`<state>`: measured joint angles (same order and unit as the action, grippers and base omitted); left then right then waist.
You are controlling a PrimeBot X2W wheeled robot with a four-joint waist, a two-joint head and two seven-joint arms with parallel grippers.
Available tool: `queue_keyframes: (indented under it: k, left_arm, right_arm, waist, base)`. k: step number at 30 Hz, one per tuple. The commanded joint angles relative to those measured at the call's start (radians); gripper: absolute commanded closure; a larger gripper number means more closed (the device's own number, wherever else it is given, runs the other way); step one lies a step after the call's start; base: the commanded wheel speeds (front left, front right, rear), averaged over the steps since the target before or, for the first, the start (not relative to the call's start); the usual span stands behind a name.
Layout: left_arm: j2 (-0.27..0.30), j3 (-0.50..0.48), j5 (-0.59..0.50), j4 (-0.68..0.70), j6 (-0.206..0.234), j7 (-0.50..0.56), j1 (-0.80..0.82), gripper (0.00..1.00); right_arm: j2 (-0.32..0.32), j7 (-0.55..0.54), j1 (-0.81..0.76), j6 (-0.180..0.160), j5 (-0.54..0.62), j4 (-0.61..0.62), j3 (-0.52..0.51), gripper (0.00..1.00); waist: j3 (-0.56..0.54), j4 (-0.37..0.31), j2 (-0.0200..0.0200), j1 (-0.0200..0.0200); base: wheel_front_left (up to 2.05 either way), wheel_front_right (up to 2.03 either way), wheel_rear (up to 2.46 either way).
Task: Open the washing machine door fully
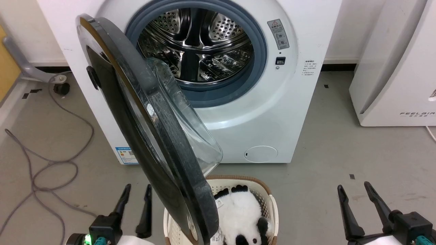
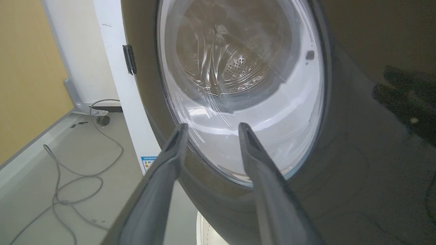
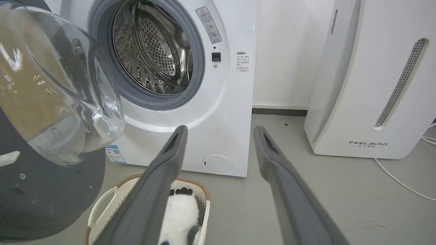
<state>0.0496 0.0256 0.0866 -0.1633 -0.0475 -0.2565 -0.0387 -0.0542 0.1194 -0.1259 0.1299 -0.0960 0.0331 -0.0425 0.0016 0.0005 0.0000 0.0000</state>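
The washing machine door (image 1: 160, 136) stands swung out from the white washer (image 1: 265, 112), its edge turned toward me and its clear glass bowl (image 1: 196, 132) bulging to the right. My left gripper (image 1: 138, 187) sits at the lower left, just left of the door's glossy black outer face (image 2: 357, 153), open with nothing between its fingers (image 2: 170, 160). My right gripper (image 1: 353, 186) is open at the lower right, well clear of the door. The right wrist view shows the door's dark grey inner face (image 3: 51, 194) and the right gripper (image 3: 220, 128) pointing at the washer's front.
A white laundry basket (image 1: 270, 204) holding a black-and-white plush (image 1: 238, 214) sits on the floor under the door's free edge. The steel drum (image 1: 197, 44) is exposed. A grey cable (image 1: 51, 163) loops on the left floor. A white appliance (image 1: 391, 68) stands at right.
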Motion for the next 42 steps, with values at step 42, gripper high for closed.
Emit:
queue_keyframes:
  k: [42]
  left_arm:
    - [0.024,0.160,0.028,0.668,-0.066,0.065,0.325,1.00]
  right_arm:
    - [0.004,0.026,0.043,0.001,-0.004,-0.039,-0.004,0.00]
  waist:
    - [0.057,0.000,0.0000,0.0000]
  base:
    - [0.00,0.00,0.00]
